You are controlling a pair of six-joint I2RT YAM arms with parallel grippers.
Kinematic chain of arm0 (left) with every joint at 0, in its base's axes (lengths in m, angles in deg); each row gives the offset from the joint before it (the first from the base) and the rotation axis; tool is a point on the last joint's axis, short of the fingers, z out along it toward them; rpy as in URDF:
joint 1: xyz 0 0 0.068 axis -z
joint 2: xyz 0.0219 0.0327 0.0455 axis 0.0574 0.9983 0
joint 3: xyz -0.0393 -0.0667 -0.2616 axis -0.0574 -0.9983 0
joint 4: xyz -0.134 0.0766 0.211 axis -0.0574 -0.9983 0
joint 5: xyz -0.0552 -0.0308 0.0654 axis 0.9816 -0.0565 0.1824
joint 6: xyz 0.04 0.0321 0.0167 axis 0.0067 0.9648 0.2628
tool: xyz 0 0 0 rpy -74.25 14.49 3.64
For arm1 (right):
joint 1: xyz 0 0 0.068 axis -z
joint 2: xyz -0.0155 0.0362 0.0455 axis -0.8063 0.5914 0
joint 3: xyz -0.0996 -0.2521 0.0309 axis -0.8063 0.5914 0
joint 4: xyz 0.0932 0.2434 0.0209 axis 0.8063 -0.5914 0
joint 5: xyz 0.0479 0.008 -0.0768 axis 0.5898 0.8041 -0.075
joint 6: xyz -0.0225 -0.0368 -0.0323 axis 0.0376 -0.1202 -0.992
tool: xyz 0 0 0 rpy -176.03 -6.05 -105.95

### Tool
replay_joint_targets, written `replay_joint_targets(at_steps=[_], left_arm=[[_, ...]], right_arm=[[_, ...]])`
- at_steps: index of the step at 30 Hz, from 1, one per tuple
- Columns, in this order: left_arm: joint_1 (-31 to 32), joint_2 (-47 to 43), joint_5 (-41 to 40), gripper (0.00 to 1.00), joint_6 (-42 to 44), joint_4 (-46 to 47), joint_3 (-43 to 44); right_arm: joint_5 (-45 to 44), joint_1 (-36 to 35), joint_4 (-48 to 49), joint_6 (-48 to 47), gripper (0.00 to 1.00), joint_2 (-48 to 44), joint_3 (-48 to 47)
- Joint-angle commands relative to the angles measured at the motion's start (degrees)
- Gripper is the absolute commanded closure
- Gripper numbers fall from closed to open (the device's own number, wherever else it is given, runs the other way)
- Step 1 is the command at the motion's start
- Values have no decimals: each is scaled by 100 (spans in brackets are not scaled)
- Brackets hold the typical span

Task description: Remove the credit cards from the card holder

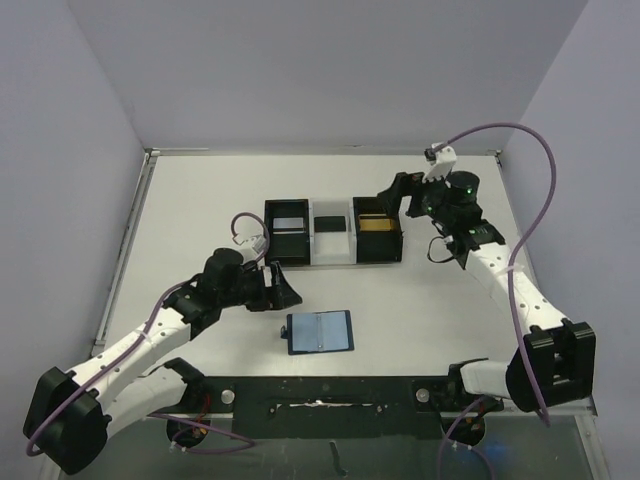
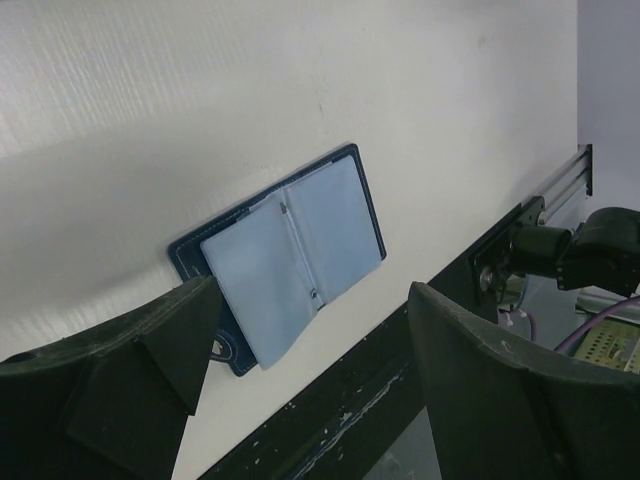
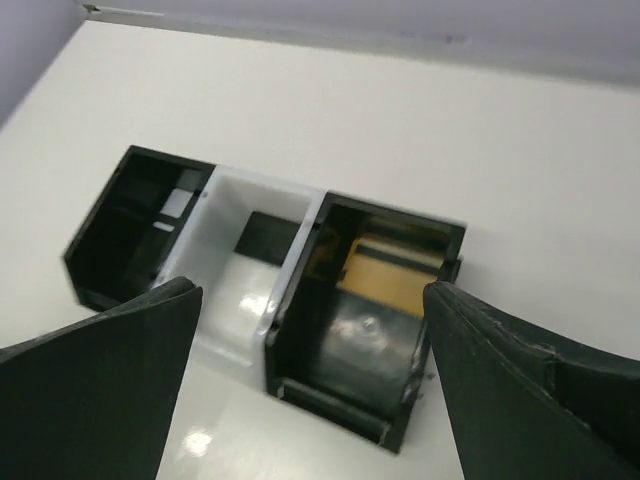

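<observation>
Currently card holder (image 1: pixel 320 332) lies open flat near front edge, long axis across table. Left gripper (image 1: pixel 287 288) nearer, just beyond its left end, jaws wide, empty. Right gripper (image 1: pixel 402 195) well apart, over black box (image 1: pixel 378 258) holding gold card (image 1: pixel 378 225), jaws fully spread, empty.

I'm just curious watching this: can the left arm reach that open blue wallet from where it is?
Probably yes. The card holder lies open and flat with nothing on it, and the left gripper hangs open close by, nothing between them.

A robotics lab is indicated: a white surface (image 1: pixel 430 300) is boxed in by plain walls (image 1: pixel 320 70), with a cabled left arm (image 1: pixel 150 342) and right arm (image 1: pixel 510 285) bolted on.
</observation>
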Motion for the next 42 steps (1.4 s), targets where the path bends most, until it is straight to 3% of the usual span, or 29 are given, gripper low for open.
replay_joint_targets(at_steps=[1, 10, 15, 29, 42], left_arm=[[190, 155, 286, 25, -270, -12, 310], [1106, 634, -238, 26, -734, -105, 391], [1278, 1037, -252, 31, -942, 289, 344], [1372, 1553, -868, 32, -841, 22, 310], [1415, 1838, -710, 45, -827, 402, -176]], right_arm=[[915, 93, -588, 2764, 5, -289, 794], [-739, -1992, -503, 4602, 27, -1058, 2631], [-616, -2545, 158, 5179, 36, -1036, 3318], [-431, -2988, 396, 5295, 51, -320, 3203], [-200, -3079, 529, 5328, 69, 250, 3117]])
